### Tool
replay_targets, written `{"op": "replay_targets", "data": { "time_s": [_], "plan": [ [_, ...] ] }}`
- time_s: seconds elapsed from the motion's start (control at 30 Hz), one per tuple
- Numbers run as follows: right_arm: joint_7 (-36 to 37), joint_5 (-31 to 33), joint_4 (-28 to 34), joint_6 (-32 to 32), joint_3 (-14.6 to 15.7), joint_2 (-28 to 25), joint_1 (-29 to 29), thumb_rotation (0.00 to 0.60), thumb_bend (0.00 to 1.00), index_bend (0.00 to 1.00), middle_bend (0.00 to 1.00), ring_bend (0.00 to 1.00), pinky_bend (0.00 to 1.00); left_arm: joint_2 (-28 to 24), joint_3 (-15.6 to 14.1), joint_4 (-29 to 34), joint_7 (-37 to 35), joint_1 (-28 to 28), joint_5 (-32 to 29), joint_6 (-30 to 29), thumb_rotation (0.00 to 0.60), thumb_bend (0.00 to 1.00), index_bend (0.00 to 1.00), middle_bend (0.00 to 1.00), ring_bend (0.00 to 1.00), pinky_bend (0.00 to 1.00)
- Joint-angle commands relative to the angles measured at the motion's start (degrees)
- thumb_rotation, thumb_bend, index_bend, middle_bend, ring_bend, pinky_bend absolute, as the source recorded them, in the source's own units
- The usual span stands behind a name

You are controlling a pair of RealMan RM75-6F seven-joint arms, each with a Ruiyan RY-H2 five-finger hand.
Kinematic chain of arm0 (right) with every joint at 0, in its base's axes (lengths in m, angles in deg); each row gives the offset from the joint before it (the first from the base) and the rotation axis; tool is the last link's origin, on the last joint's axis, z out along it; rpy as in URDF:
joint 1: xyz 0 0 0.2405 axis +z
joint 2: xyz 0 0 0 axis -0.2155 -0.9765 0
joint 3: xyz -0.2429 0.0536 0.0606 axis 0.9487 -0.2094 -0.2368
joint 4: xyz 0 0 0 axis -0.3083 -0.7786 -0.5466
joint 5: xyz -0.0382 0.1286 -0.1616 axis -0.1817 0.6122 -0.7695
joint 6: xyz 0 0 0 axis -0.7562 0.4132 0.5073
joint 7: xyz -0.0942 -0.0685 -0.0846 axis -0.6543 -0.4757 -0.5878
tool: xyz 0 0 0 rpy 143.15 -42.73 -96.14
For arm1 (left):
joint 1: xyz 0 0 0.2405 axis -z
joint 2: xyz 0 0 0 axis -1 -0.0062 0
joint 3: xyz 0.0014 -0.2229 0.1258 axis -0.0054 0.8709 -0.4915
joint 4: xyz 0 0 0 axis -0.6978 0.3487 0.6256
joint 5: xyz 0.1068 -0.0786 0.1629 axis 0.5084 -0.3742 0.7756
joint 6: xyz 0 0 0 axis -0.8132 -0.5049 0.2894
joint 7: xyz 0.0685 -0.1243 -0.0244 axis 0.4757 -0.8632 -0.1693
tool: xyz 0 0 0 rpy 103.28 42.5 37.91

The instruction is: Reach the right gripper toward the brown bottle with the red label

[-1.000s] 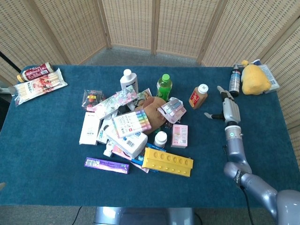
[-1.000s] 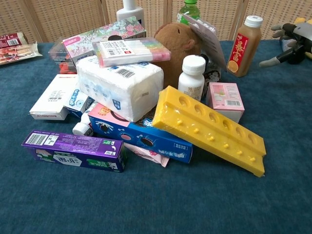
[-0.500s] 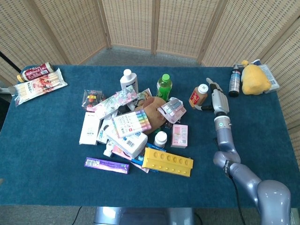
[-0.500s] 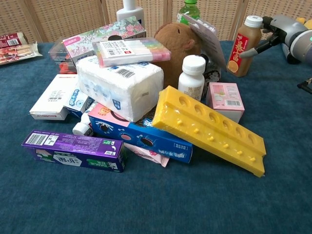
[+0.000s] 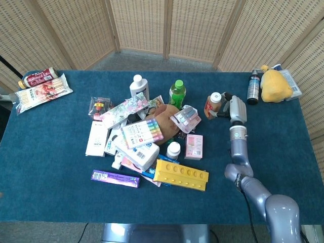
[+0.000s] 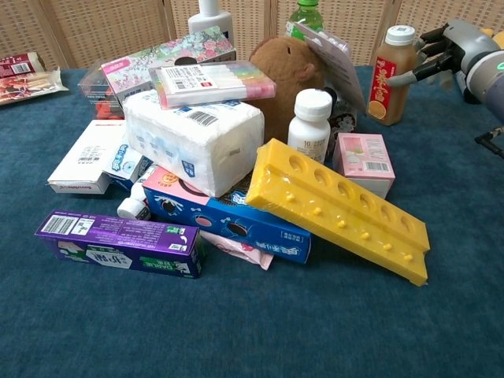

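Observation:
The brown bottle with a red label and white cap stands at the right edge of the pile, also seen at top right in the chest view as the brown bottle. My right hand is right beside it on its right, fingers spread. In the chest view the right hand has its thumb against the bottle's side and its fingers next to the cap. No closed grip shows. My left hand appears in neither view.
A pile fills the table's middle: green bottle, brown plush, white pill bottle, pink box, yellow tray. A dark bottle and yellow plush sit behind my right hand.
My right hand has travelled left from the open cloth to the brown bottle and now touches it. The bottle has shifted slightly left.

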Motion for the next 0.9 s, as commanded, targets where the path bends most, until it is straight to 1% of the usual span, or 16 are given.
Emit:
{"op": "replay_targets", "data": {
  "time_s": [0.03, 0.2, 0.33, 0.43, 0.67, 0.77, 0.9],
  "plan": [
    [0.45, -0.67, 0.58, 1.49, 0.20, -0.69, -0.53, 0.600, 0.00, 0.56, 0.89, 0.78, 0.97, 0.03, -0.02, 0.03, 0.03, 0.02, 0.17, 0.09, 0.600, 0.00, 0.00, 0.00, 0.00, 0.00],
    [-0.25, -0.92, 4.69, 4.52, -0.55, -3.95, -1.43, 0.600, 0.00, 0.56, 0.89, 0.78, 0.97, 0.03, -0.02, -0.01, -0.17, 0.01, 0.58, 0.10, 0.600, 0.00, 0.00, 0.00, 0.00, 0.00],
    [-2.30, -0.61, 11.17, 7.46, -1.59, -7.94, -2.78, 0.600, 0.00, 0.56, 0.89, 0.78, 0.97, -0.09, -0.04, -0.18, -0.87, 0.01, 0.89, 0.02, 0.600, 0.00, 0.00, 0.00, 0.00, 0.00],
    [-4.64, 0.16, 17.86, 9.70, -2.52, -11.43, -4.39, 0.600, 0.01, 0.56, 0.89, 0.78, 0.97, -0.22, -0.10, -0.42, -1.64, -0.05, 1.25, -0.19, 0.600, 0.00, 0.00, 0.00, 0.00, 0.00],
    [-11.68, 2.76, 35.91, 14.88, -5.29, -20.60, -8.27, 0.600, 0.02, 0.56, 0.89, 0.78, 0.97, -0.52, -0.24, -1.04, -3.74, -0.07, 1.73, -0.46, 0.600, 0.00, 0.00, 0.00, 0.00, 0.00],
    [-14.47, 4.26, 42.27, 16.58, -6.67, -23.97, -9.40, 0.600, 0.02, 0.56, 0.89, 0.78, 0.97, -0.67, -0.24, -1.31, -4.55, -0.02, 1.75, -0.48, 0.600, 0.00, 0.00, 0.00, 0.00, 0.00],
    [-17.37, 5.75, 48.73, 18.28, -7.69, -27.37, -10.59, 0.600, 0.02, 0.56, 0.89, 0.78, 0.97, -0.85, -0.27, -1.58, -5.43, -0.03, 1.92, -0.68, 0.600, 0.00, 0.00, 0.00, 0.00, 0.00]
  ]
}}
